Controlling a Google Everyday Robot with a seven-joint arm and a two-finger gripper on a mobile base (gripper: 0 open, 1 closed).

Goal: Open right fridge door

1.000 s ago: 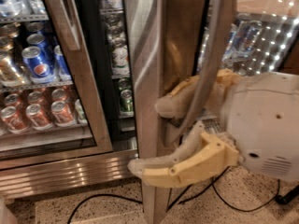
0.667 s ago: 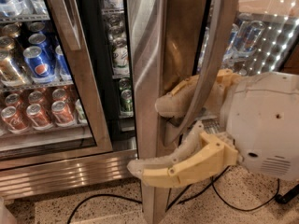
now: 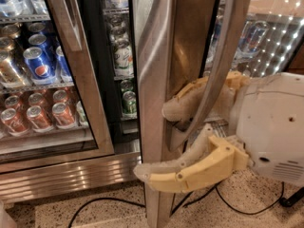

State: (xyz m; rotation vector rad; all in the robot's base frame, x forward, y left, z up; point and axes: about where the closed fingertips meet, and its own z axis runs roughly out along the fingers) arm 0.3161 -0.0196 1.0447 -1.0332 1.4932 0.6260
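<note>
The cream-yellow two-finger gripper [image 3: 153,141] reaches in from the right of the long angled steel bar handle [image 3: 223,65], fingers spread wide apart. The upper finger [image 3: 190,101] passes behind the bar's lower stretch, and the lower finger [image 3: 190,170] runs beneath the bar's foot. The white rounded wrist housing [image 3: 273,127] sits right of the handle, level with its lower end.

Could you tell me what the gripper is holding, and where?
Nothing is clamped: the open gripper straddles the lower end of the handle on the right fridge door.

Left glass door [image 3: 91,103], blue Pepsi cans [image 3: 39,64], orange cans [image 3: 62,115], green can [image 3: 129,102], black cable [image 3: 102,202] on speckled floor [image 3: 52,216]
</note>
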